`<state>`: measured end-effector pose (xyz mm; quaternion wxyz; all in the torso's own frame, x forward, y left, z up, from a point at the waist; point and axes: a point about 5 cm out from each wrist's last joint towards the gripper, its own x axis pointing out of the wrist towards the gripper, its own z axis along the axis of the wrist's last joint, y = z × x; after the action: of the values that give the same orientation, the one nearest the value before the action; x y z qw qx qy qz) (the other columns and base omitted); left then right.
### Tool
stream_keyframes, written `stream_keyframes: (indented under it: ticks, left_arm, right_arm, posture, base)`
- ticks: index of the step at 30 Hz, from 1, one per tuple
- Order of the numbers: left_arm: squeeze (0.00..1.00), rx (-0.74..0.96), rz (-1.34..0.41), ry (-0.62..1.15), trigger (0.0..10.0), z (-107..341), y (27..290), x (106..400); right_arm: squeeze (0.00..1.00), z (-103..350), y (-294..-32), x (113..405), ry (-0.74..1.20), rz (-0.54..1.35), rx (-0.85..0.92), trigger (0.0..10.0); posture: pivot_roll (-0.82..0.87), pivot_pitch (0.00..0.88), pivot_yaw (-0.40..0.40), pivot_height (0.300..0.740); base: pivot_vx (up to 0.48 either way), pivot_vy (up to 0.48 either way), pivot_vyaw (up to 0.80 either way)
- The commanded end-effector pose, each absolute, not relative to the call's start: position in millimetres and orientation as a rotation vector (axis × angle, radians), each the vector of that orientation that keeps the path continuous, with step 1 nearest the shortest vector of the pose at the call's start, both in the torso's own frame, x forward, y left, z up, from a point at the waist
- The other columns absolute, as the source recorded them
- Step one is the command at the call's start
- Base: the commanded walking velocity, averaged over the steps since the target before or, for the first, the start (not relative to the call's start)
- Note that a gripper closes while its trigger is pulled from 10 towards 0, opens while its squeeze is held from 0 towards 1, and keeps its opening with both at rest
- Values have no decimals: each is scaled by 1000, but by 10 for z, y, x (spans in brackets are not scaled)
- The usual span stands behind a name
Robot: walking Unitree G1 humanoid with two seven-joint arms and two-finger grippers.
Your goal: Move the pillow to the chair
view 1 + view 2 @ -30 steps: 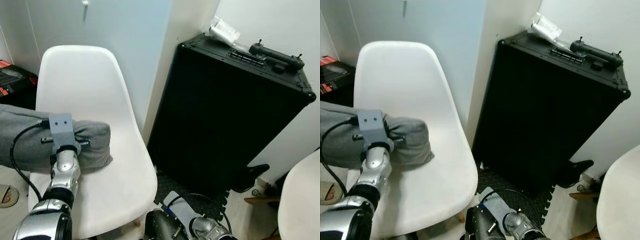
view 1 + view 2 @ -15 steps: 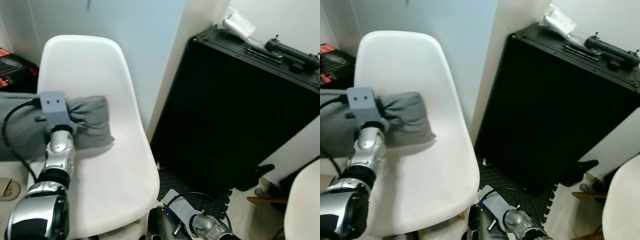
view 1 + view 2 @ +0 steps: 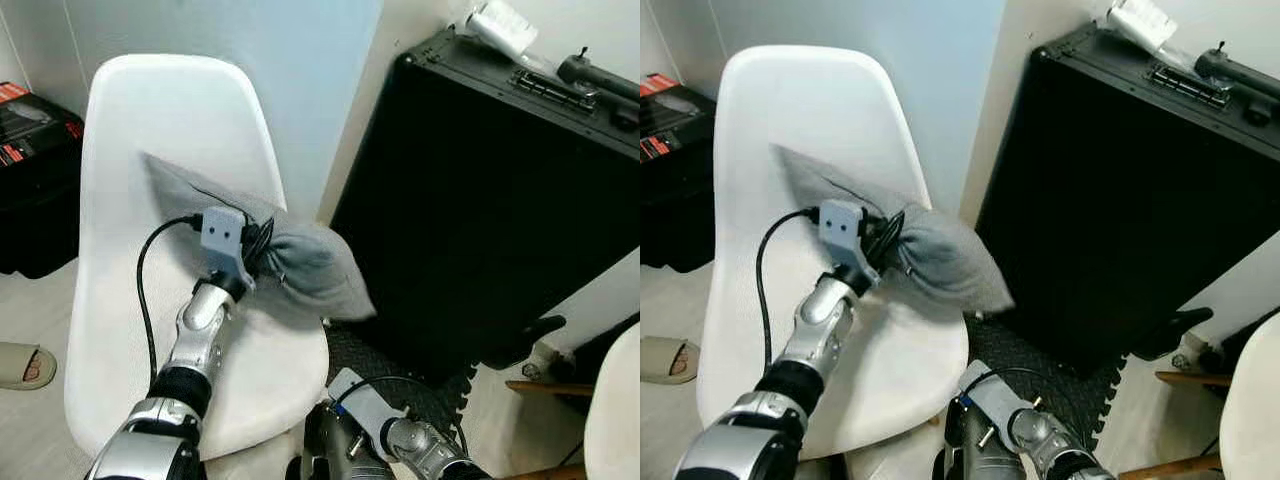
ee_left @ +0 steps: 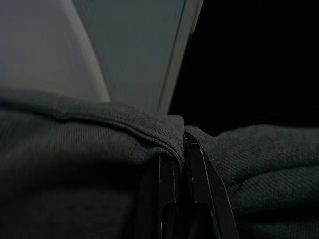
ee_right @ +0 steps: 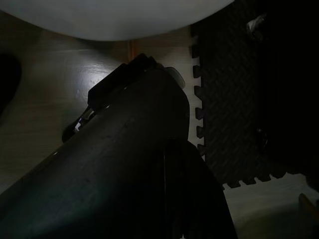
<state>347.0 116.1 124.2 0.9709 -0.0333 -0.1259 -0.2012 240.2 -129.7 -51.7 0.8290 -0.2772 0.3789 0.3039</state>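
The grey pillow [image 3: 305,268] lies across the seat of the white shell chair [image 3: 140,120]. One corner leans against the backrest, and the other end hangs over the seat's right edge toward the black case. My left gripper [image 3: 262,248] is shut on the pillow's gathered middle. In the left wrist view its black fingers [image 4: 199,172] pinch a fold of the grey cloth [image 4: 75,149]. My right arm [image 3: 388,432] hangs low in front of the chair, and its gripper [image 5: 149,84] is shut and empty above the floor.
A tall black flight case [image 3: 500,200] stands right of the chair against the wall, with a white packet [image 3: 505,20] and a black handle [image 3: 600,75] on top. A dark foam mat [image 3: 400,370] lies below it. A black box [image 3: 30,150] and a slipper [image 3: 25,365] are at left, and another white chair [image 3: 618,420] is at right.
The camera has shifted. My left gripper has carried the pillow rightward, from hanging off the chair's left side to lying across the seat and over its right edge.
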Motion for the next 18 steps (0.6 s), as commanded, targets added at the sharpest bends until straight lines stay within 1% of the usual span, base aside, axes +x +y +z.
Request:
stream_keyframes:
  ticks: [1, 3, 5, 7, 8, 9, 10, 12, 13, 15, 18]
  left_arm:
    - [0, -78, -388, -276, 10000, 1242, 1148, 3440]
    - [0, -107, -342, -218, 10000, 1032, 1203, 3317]
    - [0, -111, -335, -211, 10000, 1003, 1213, 3296]
    - [0, -127, -316, -143, 10000, 783, 1261, 3143]
    - [0, -127, -316, -143, 10000, 783, 1261, 3143]
    - [0, -113, -316, -93, 10000, 647, 1266, 3051]
    - [0, -113, -316, -93, 10000, 647, 1266, 3051]
    - [0, -75, -316, -22, 10000, 469, 1274, 2938]
    - [0, -75, -316, -22, 10000, 469, 1274, 2938]
    - [0, -34, -284, 105, 10000, 168, 1322, 2729]
    - [0, -15, -254, 171, 10000, 39, 1378, 2630]
  right_arm:
    - [0, -785, -1457, 1980, 1004, 695, -605, 10000]
    - [0, -795, -1470, 1963, 1012, 703, -626, 10000]
    - [0, -796, -1472, 1960, 1013, 704, -629, 10000]
    - [0, -801, -1472, 1953, 1016, 709, -641, 10000]
    - [0, -801, -1472, 1953, 1016, 709, -641, 10000]
    - [0, -801, -1465, 1953, 1016, 711, -646, 10000]
    - [0, -801, -1465, 1953, 1016, 711, -646, 10000]
    - [0, -799, -1452, 1960, 1017, 714, -649, 10000]
    - [0, -799, -1452, 1960, 1017, 714, -649, 10000]
    - [0, -795, -1447, 1968, 1020, 719, -658, 10000]
    - [0, -797, -1459, 1966, 1028, 720, -666, 10000]
  posture:
    - [-154, 235, -217, 617]
    - [-150, 236, -218, 617]
    - [-150, 236, -218, 617]
    - [-133, 237, -217, 617]
    - [-133, 237, -217, 617]
    - [-124, 237, -216, 617]
    - [-124, 237, -216, 617]
    - [-119, 237, -216, 617]
    - [-119, 237, -216, 617]
    - [-113, 235, -216, 617]
    - [-106, 231, -215, 617]
  base:
    - [0, 0, 0]
    - [0, 0, 0]
    - [0, 0, 0]
    - [0, 0, 0]
    - [0, 0, 0]
    - [0, 0, 0]
    - [0, 0, 0]
    - [0, 0, 0]
    - [0, 0, 0]
    - [0, 0, 0]
    - [0, 0, 0]
